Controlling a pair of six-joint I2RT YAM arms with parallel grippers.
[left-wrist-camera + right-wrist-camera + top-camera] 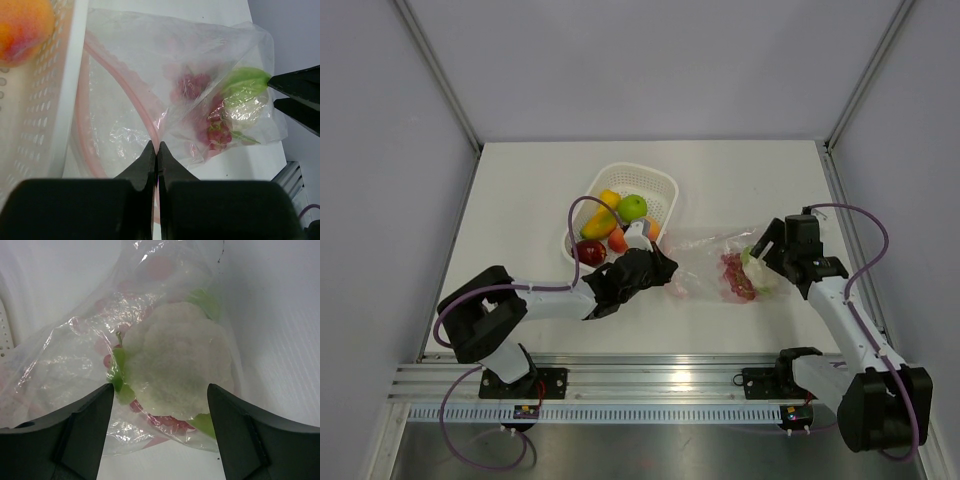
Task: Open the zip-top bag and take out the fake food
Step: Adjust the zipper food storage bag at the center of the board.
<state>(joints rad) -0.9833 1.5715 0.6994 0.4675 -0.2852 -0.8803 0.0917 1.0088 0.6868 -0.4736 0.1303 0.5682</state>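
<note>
Just right of the basket [670, 198], the zip-top bag [705, 262] was pinched by the clenched left gripper [155, 151]. Fake food [735, 276] was kept inside it, flanked by the right gripper [160, 392], spread wide.

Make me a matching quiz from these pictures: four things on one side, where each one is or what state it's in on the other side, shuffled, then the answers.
Things
1. left gripper
2. right gripper
3. green apple
4. leafy piece

Place or state
A. inside the bag
B. open
C. in the basket
D. shut on the bag's edge

Pairs: 1-D, 2-B, 3-C, 4-A
</note>
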